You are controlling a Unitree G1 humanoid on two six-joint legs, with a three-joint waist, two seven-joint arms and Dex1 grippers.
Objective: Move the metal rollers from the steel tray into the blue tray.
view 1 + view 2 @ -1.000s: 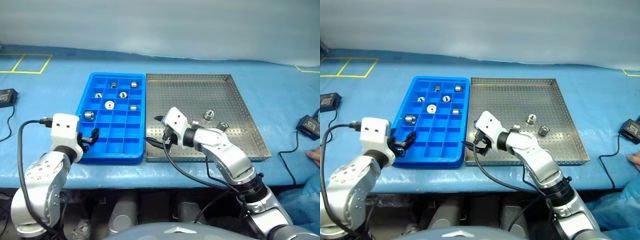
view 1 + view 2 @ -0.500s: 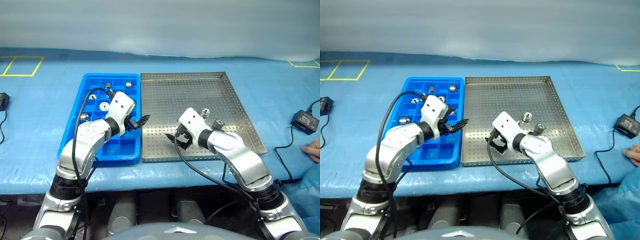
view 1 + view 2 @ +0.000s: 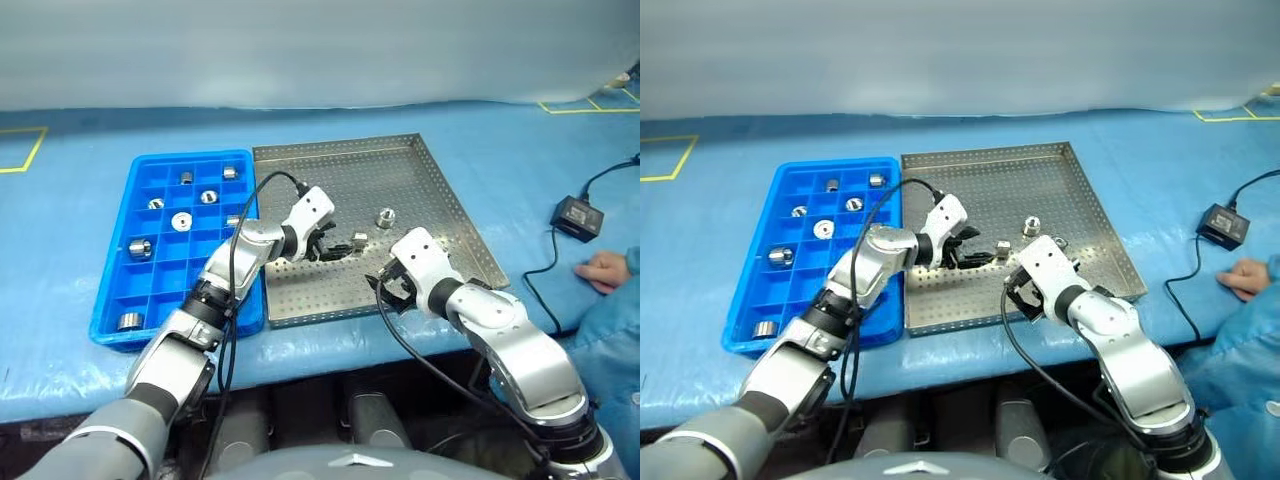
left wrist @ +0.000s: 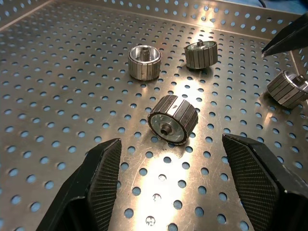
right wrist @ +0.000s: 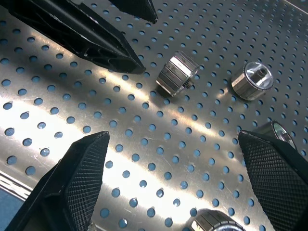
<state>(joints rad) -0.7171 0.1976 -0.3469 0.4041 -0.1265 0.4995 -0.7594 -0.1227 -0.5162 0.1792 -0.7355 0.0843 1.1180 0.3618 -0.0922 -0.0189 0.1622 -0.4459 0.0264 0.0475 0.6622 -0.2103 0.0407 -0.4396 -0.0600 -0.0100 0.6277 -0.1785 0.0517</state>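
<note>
Steel tray (image 3: 400, 170) sits just right of the blue tray (image 3: 110, 318), long rims side by side. Blue tray holds eight metal rollers (image 3: 181, 221) scattered in separate compartments, most compartments empty; judged well past half done. Left wrist view shows four rollers on the perforated floor, clustered around the steel tray's middle. Left gripper (image 4: 171, 185) is inside the steel tray, jaws spread and empty, a roller lying on its side (image 4: 173, 118) just ahead of the fingertips. Right gripper (image 5: 180, 187) hovers just beside it, jaws at full spread, nothing held. Room: the two grippers crowd the same cluster, fingertips near each other; low rim between the trays needs clearing on transfer. Far half of the steel tray is bare.
</note>
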